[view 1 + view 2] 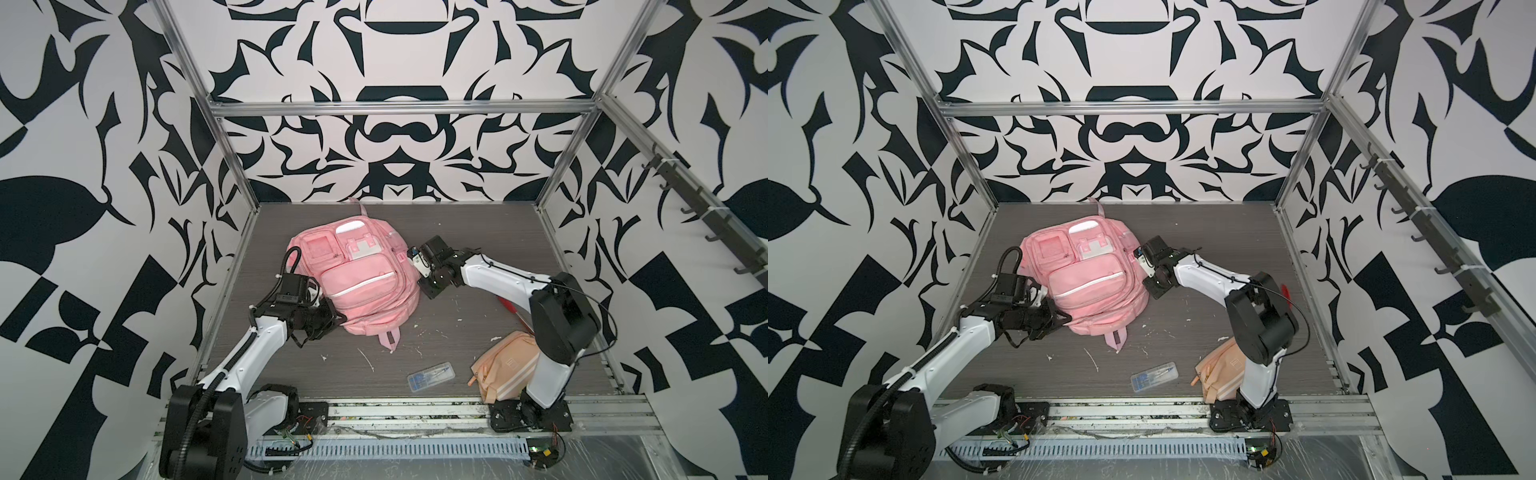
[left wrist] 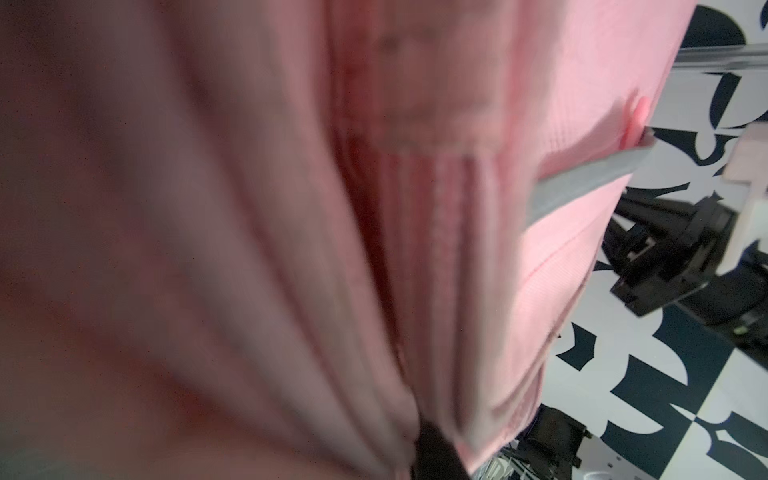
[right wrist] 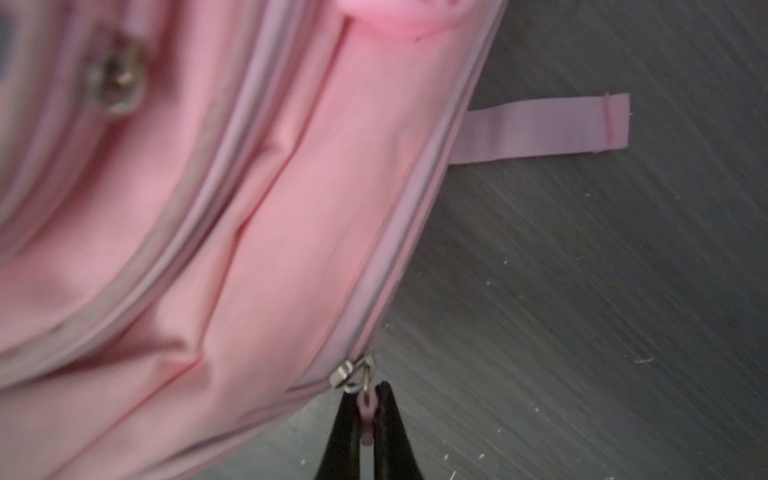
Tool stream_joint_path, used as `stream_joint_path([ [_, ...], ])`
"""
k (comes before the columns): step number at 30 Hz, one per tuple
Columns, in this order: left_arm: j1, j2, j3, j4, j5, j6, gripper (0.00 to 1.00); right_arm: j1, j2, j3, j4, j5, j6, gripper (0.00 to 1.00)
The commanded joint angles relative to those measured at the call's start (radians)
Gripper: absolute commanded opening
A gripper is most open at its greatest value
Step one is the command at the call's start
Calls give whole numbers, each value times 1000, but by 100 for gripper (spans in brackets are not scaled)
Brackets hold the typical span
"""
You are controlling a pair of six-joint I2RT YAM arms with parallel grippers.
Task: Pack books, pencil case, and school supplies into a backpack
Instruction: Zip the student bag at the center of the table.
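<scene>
The pink backpack lies front up in the middle of the table. At its near left edge my left gripper is shut on a fold of its fabric, which fills the blurred left wrist view. My right gripper is at the bag's right side, shut on the pink zipper pull just below the metal slider. The peach pencil case lies by the right arm's base. The clear box of school supplies lies near the front edge. The books are out of view.
A pink strap sticks out from the bag's near end onto the grey table. A red object lies partly hidden behind the right arm. White scraps dot the table. A metal frame and patterned walls enclose the table.
</scene>
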Motion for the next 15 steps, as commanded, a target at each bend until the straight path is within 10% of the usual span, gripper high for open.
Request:
stream_joint_path([
  [1,-7,28,15,-113,23,137,0,-56,50,114,11,186,58,0],
  [15,-98,40,39,-180,23,128,0,-144,303,358,120,14,24,0],
])
